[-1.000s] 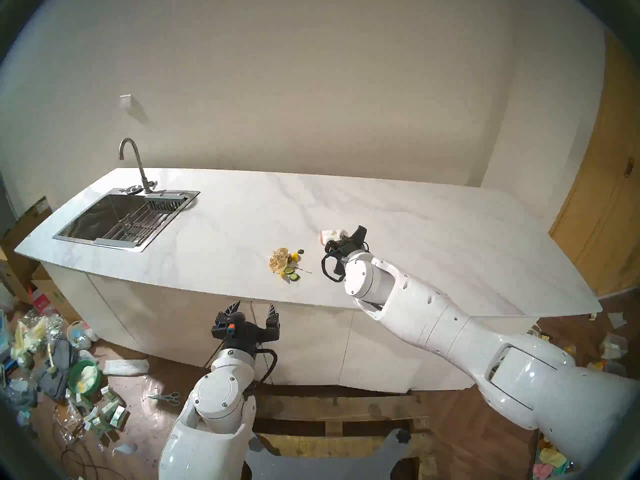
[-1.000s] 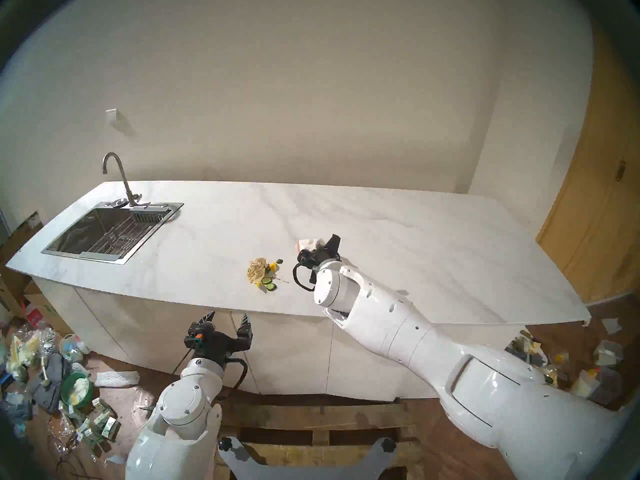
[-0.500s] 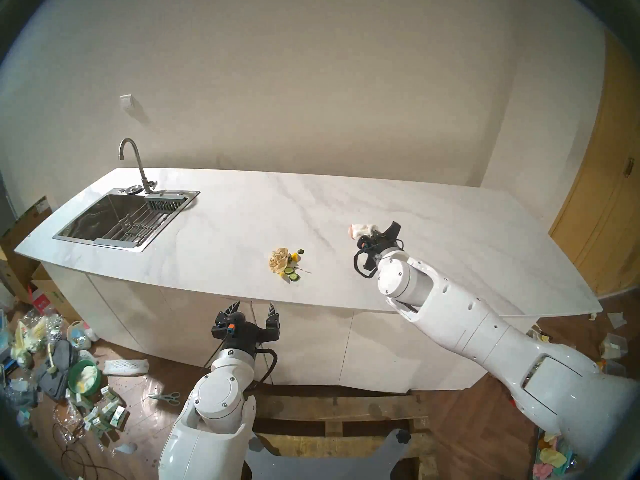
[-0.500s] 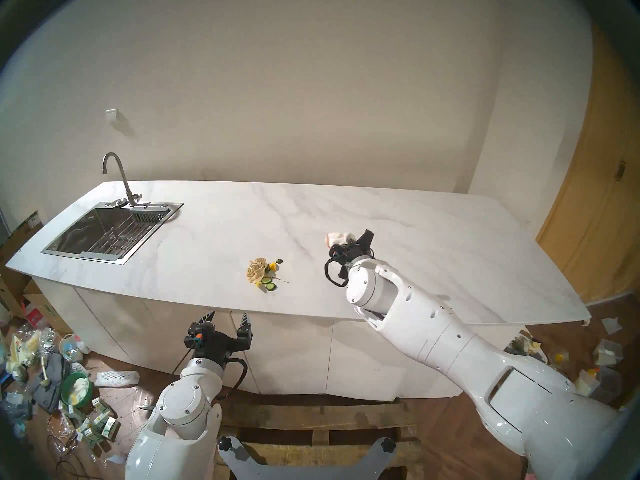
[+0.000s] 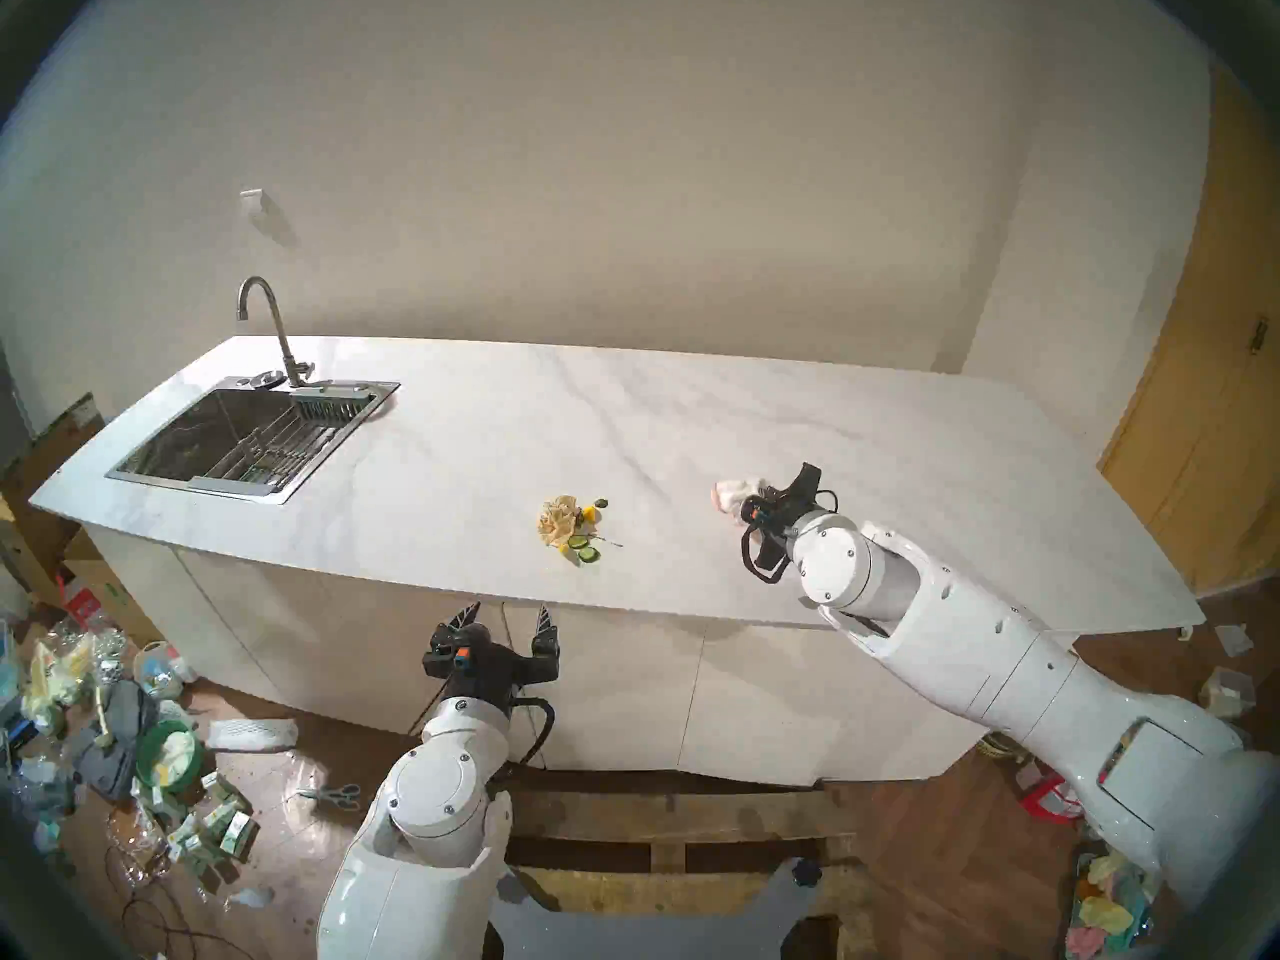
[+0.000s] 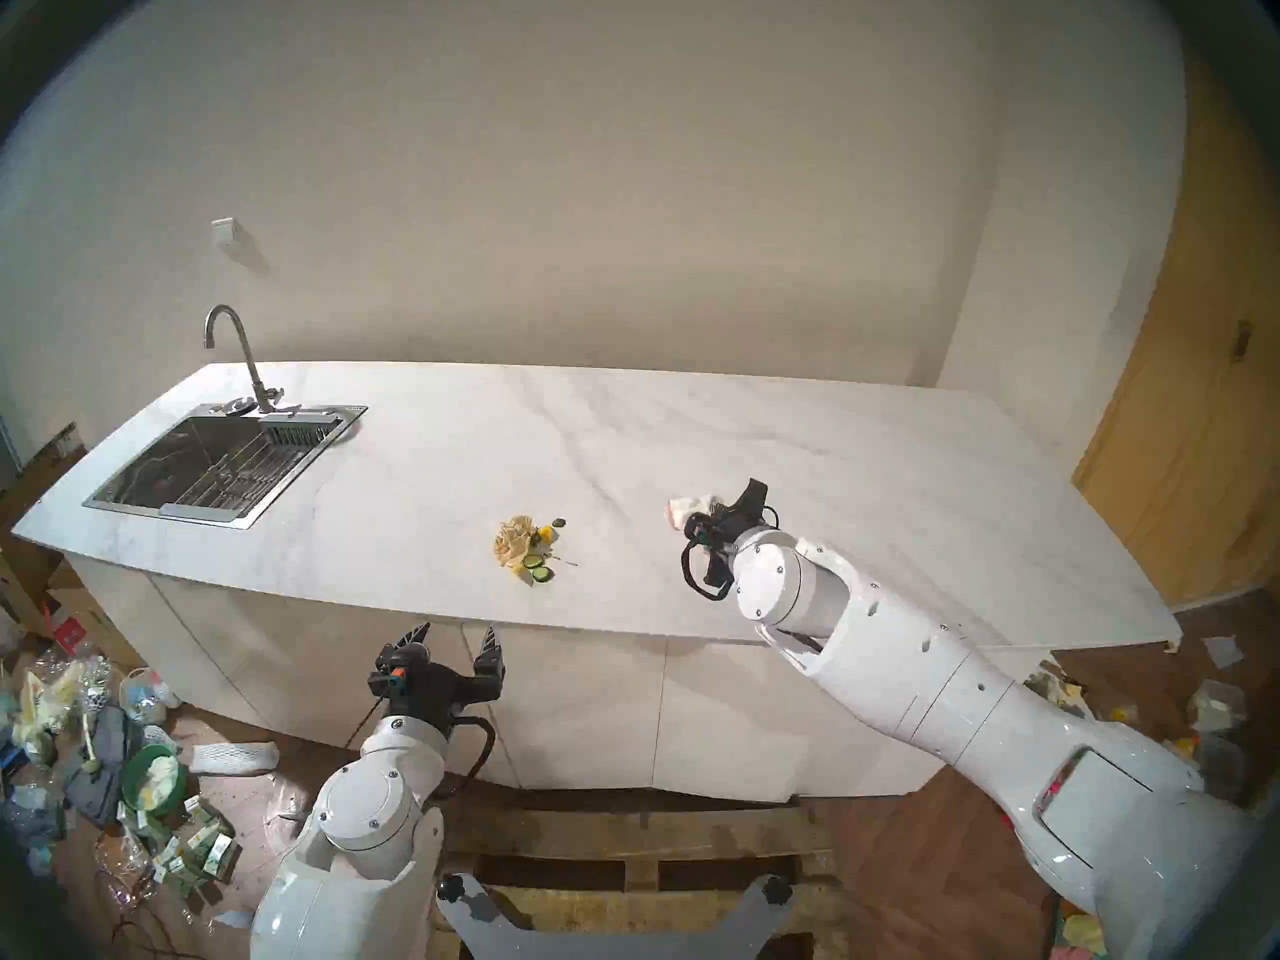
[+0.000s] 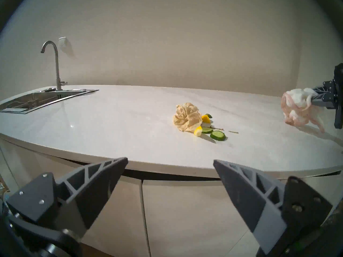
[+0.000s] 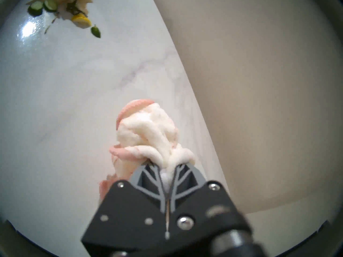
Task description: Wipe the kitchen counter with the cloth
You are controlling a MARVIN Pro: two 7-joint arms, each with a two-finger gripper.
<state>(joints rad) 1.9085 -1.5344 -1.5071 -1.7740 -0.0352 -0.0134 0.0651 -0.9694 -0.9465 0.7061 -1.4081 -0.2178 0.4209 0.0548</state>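
The cloth (image 8: 146,132), a bunched white terry towel with pink edging, is pinched in my right gripper (image 8: 165,167), whose fingers are shut on it. It sits low over the right half of the white marble kitchen counter (image 5: 485,439), to the right of the food scraps. The left wrist view shows the cloth (image 7: 297,110) at the far right, its lowest folds at or just above the surface. The head view has the cloth (image 5: 735,492) sticking out left of my right gripper (image 5: 751,500). My left gripper (image 5: 508,612) is held open and empty just in front of the counter's front edge, at about the height of the top.
A crumpled tan paper wad (image 5: 557,519) lies mid-counter with cucumber slices (image 5: 585,550) and yellow lemon bits (image 7: 198,130). The steel sink (image 5: 228,439) and faucet (image 5: 267,328) are at the left end. Litter covers the floor on both sides.
My right arm has carried the cloth to the right and slightly nearer the front edge, away from the scraps. The left arm has not moved.
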